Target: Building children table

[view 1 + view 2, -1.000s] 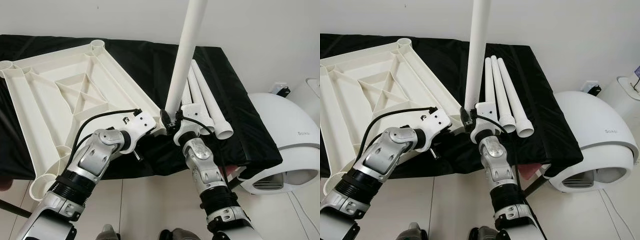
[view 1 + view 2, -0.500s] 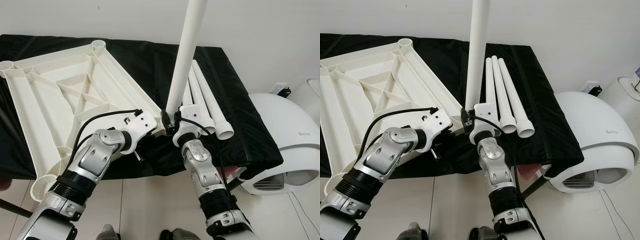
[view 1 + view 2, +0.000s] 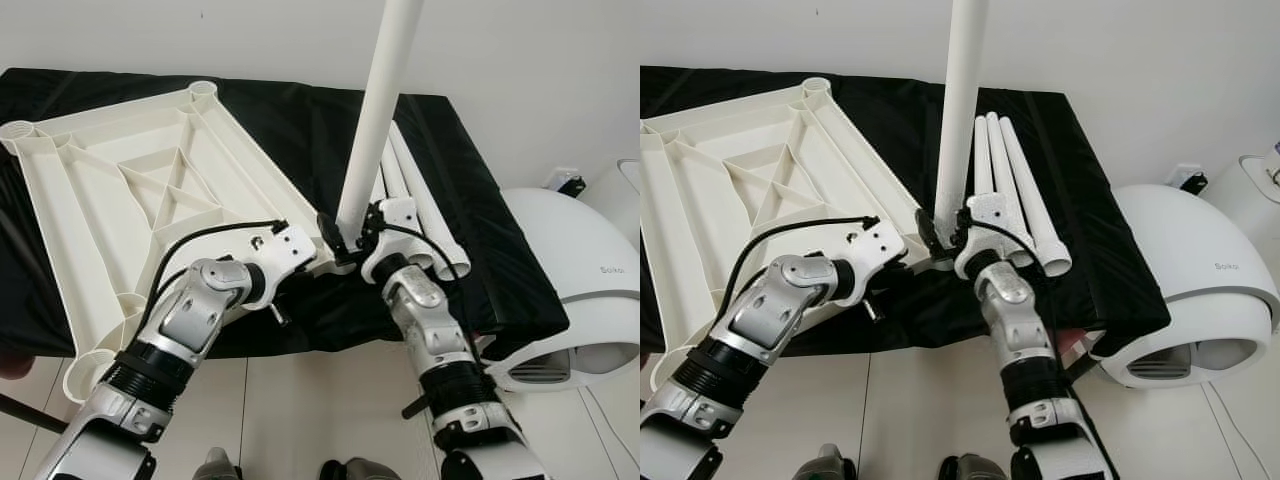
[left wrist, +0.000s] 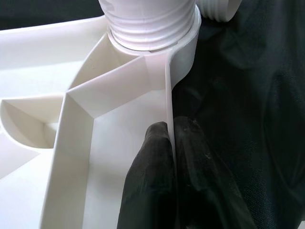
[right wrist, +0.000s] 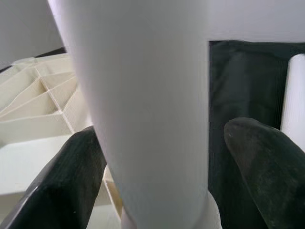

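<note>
Standing upright at frame centre, a white table leg (image 3: 375,110) sits in the corner socket of the upturned white children's table (image 3: 140,200), the right end effector (image 5: 157,191) spread around it, one finger touching; the left end effector (image 4: 171,157) pinches the frame's rim. Spare legs (image 3: 1025,205) lie on the black-draped tabletop (image 3: 470,200).

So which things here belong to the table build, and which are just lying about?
Part of the job:
white ribbed plastic tabletop, upside down
upright white plastic leg at its corner socket
three spare white legs
left end effector, pinching the tabletop's rim
right end effector, around the upright leg

Lying about:
white domed appliance
black cloth
</note>
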Tool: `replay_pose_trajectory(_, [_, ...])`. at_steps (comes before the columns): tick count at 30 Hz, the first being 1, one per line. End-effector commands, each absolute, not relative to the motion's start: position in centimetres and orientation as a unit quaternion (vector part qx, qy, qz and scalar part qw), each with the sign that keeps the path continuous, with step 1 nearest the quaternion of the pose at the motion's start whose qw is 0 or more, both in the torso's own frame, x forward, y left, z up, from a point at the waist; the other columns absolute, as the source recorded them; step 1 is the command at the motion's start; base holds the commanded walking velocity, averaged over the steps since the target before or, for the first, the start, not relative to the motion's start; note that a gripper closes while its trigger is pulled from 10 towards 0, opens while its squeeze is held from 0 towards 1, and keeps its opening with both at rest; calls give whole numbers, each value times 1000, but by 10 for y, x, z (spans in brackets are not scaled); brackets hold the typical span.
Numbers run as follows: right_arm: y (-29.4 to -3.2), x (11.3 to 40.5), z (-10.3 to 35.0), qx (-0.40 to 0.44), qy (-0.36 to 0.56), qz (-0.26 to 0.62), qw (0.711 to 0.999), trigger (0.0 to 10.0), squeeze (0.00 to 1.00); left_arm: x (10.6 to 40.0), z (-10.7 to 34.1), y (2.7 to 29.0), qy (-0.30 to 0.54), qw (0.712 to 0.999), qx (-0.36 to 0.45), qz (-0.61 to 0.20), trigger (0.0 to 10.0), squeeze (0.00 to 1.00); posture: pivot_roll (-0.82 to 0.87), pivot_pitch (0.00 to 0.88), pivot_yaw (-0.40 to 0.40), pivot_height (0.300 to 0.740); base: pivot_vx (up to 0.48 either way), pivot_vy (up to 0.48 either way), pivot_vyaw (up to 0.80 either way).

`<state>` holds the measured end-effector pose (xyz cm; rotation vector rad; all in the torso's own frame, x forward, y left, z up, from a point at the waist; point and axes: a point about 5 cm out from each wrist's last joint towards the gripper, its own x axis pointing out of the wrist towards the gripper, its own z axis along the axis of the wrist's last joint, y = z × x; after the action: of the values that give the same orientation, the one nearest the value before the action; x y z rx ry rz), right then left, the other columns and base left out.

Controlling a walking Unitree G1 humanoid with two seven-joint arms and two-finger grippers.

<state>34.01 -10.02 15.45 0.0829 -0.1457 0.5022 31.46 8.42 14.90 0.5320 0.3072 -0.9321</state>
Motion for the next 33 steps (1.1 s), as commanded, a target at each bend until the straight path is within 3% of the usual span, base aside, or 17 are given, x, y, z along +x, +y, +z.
replay_pose_trajectory(1, [-112,345,153,41,-63,264,962,10000,1000,315,155,79,129,848,262,-442,10000,0,14,23,-63,740,0,0,0])
replay_pose_trajectory(10, [-133,353,152,10,-45,322,945,10000,1000,315,155,79,129,848,263,-442,10000,0,12,20,-60,740,0,0,0])
replay_pose_trajectory(11, [-137,354,150,6,-36,347,937,10000,529,316,155,79,129,848,263,-442,10000,0,11,21,-59,740,0,0,0])
replay_pose_trajectory(12, [-137,354,150,6,-36,347,937,10000,529,316,155,79,129,848,263,-442,10000,0,11,21,-59,740,0,0,0])
replay_pose_trajectory(13, [-139,355,149,3,-27,372,928,10000,0,316,155,79,129,848,263,-442,10000,0,10,22,-57,740,0,0,0])
replay_pose_trajectory(21, [-141,353,142,-11,5,457,889,10000,0,317,156,80,129,848,265,-441,10000,0,11,29,-53,740,0,0,0])
replay_pose_trajectory(33, [-140,361,146,-26,-8,461,887,10000,0,317,156,79,130,848,263,-441,10000,0,9,36,-49,740,0,0,0])
